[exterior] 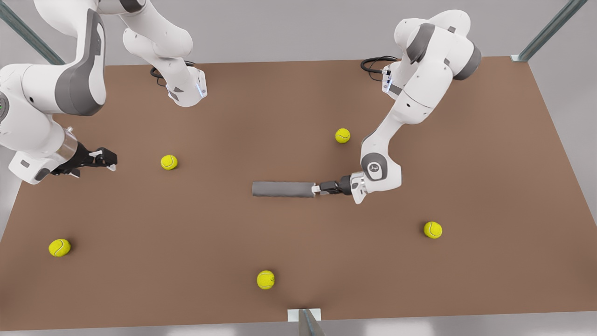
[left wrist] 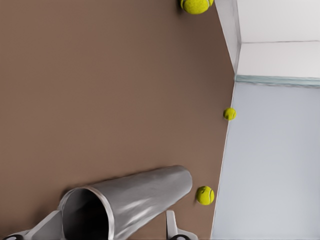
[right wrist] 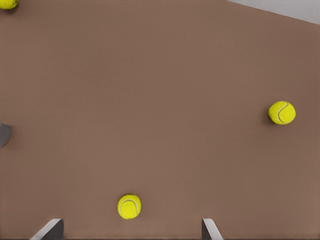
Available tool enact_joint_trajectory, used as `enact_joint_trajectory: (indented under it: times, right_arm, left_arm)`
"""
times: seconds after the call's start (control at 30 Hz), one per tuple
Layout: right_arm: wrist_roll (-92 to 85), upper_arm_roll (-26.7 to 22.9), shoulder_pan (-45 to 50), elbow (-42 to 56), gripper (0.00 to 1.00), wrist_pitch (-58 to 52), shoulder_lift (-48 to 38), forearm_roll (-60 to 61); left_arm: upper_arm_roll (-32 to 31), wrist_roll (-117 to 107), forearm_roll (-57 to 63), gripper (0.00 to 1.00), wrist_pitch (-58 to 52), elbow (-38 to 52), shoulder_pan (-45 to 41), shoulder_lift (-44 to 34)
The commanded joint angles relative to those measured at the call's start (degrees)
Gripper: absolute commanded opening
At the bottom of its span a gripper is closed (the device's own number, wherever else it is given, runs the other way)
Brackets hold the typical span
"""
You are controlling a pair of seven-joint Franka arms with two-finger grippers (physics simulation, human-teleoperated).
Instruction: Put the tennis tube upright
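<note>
open tube mouth sits between left gripper fingers, spread, not visibly clamped. tennis tube lies flat mid-table; rigid, light, slick, so grip near the rim. right gripper waits, open, empty.

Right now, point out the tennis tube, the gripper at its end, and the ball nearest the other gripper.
tennis tube (exterior: 282,189), front view, middle of its grey body.
left gripper (exterior: 316,189), front view, between fingertips at the tube's end.
tennis ball (exterior: 169,162), front view, its centre.
</note>
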Motion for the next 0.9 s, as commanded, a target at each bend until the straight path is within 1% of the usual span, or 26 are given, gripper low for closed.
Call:
enact_joint_trajectory:
  times: [0.0, 0.07, 0.6, 0.87]
  right_arm:
    - [0.0, 0.0, 0.0, 0.0, 1.00, -0.1, 0.0, -0.1]
    - [0.0, 0.0, 0.0, 0.1, 1.00, -1.2, 0.0, -0.1]
    - [0.4, 0.0, 0.1, 0.3, 1.00, -0.9, 0.0, 0.1]
    - [0.2, 0.0, 0.2, 0.3, 1.00, -1.2, 0.4, -0.1]
  left_arm:
    - [0.0, 0.0, -0.9, 0.99, 0.0, 0.0, 0.0, 0.0]
    - [-0.8, 0.1, -2.5, 0.98, 0.0, 0.1, 0.0, -0.1]
    - [-1.1, 0.4, -3.2, 0.98, 1.1, -1.1, -1.1, -0.1]
    - [-1.5, 1.2, -3.5, 0.98, 1.3, -3.3, -0.9, -0.8]
